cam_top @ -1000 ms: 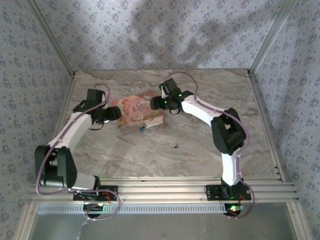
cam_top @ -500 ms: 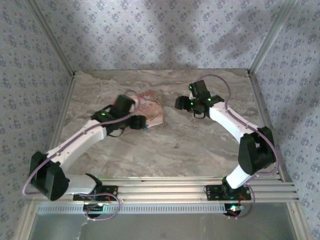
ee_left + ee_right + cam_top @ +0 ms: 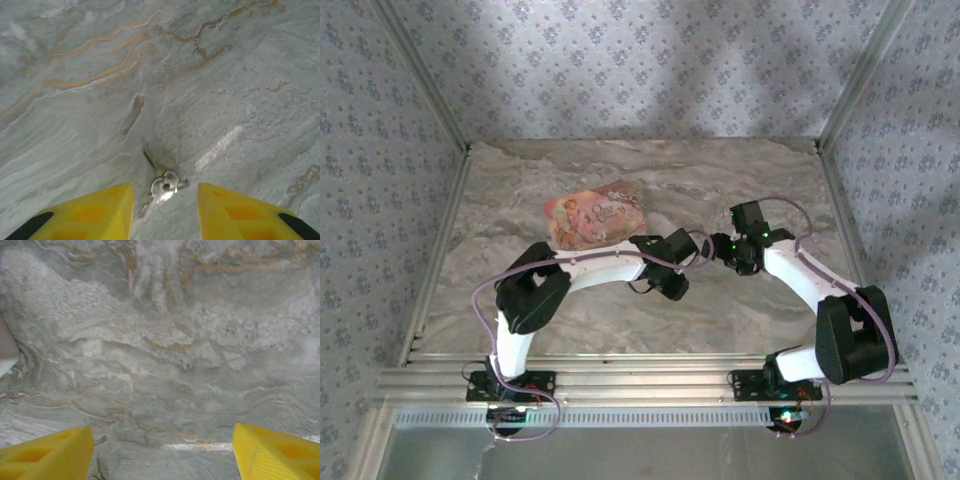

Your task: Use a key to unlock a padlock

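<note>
While the left gripper (image 3: 165, 202) hung w/ jaws apart, the key (image 3: 164, 184) lay flat on the marble table (image 3: 225, 75) btwn its tips, untouched: small, silvery, round head w/ a hole. Right gripper (image 3: 162, 440) had jaws spread wide over bare marble.

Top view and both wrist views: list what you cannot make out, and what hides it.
1. Keys, left wrist view: teeth blurred and too small.
2. Left pincer, top view: fingertips hidden under its own wrist.
3. Box, top view: near edge partly covered by the left arm.
4. Pale thing, right wrist view: cut off by the left edge.
</note>
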Tool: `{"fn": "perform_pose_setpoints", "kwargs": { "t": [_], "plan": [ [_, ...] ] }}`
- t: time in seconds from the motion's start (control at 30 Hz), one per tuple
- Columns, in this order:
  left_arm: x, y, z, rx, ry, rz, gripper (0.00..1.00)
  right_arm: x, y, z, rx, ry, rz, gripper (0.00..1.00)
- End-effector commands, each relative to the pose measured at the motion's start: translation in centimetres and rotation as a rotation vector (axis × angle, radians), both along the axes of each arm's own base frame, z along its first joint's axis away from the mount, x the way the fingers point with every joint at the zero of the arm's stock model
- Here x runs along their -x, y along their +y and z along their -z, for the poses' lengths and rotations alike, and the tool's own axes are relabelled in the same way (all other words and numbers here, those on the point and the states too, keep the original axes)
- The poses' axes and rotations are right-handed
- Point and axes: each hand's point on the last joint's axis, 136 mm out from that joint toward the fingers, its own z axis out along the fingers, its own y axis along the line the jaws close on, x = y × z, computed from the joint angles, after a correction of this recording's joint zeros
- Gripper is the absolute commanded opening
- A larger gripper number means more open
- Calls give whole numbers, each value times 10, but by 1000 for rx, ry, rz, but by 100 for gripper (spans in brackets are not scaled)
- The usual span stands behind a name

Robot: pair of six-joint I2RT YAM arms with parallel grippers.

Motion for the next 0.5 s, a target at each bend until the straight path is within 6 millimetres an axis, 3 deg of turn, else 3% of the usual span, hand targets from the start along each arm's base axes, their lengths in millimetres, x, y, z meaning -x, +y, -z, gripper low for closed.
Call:
{"fn": "perform_pose_setpoints", "kwargs": {
  "t": [0.0,0.2,0.4,0.47],
  "plan": [
    [1,-7,-7,4,19,39,39,6,-1,3,-21,15,17,75],
    [6,0,12,-48,42,44,46,9,-1,7,-25,23,18,75],
    [10,4,22,-85,30,61,44,11,-2,9,-25,24,17,75],
    [10,6,25,-101,19,65,38,10,-2,8,-25,19,18,75]
  ]
}}
